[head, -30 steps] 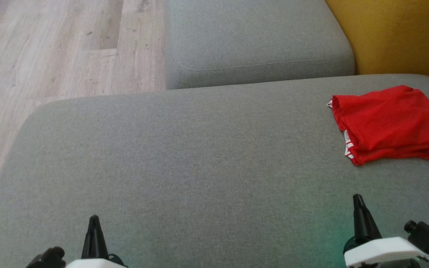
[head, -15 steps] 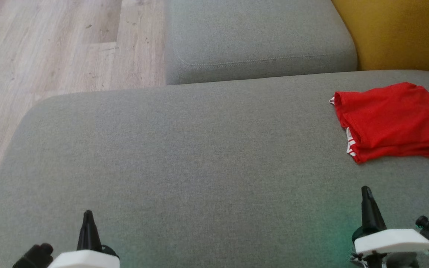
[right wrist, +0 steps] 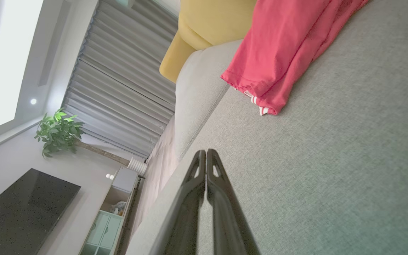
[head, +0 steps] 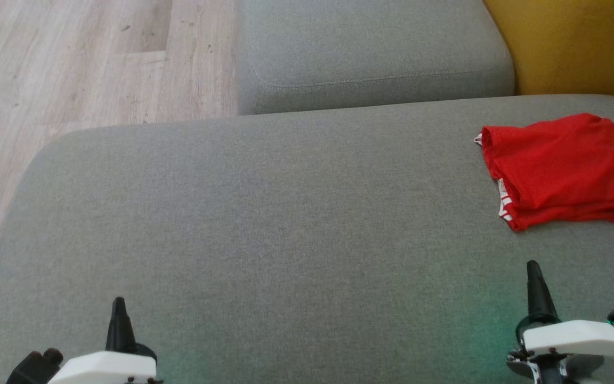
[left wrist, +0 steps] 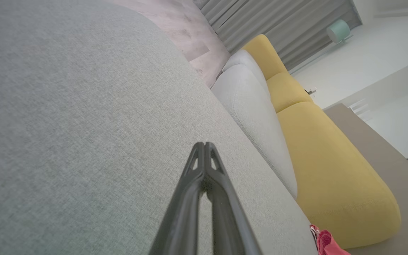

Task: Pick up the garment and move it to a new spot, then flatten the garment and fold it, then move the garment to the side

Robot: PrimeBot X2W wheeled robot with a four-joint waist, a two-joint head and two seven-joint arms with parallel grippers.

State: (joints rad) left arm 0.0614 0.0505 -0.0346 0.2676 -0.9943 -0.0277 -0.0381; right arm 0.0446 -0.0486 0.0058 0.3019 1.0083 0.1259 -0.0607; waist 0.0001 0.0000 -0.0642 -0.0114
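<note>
The garment (head: 565,168) is a folded red mesh piece with white trim, lying at the far right of the grey sofa seat (head: 285,224); it reaches the head view's right edge. In the right wrist view the garment (right wrist: 282,46) lies ahead and to the right of my fingers. A red corner of the garment (left wrist: 326,242) peeks in at the left wrist view's bottom. My left gripper (head: 119,306) sits low at the lower left, shut and empty (left wrist: 204,146). My right gripper (head: 533,269) is shut and empty (right wrist: 205,153), just short of the garment's near edge.
A second grey cushion (head: 371,48) lies beyond the seat, with a yellow sofa section (head: 573,42) at the back right. Wooden floor (head: 72,64) runs along the left. A plant (right wrist: 58,131), a dark screen (right wrist: 20,209) and curtains (right wrist: 119,81) stand in the room.
The head camera has shifted, so the whole scene sits slightly differently. Both grippers have spread outward, left leftward and right rightward. The garment has not moved on the seat.
</note>
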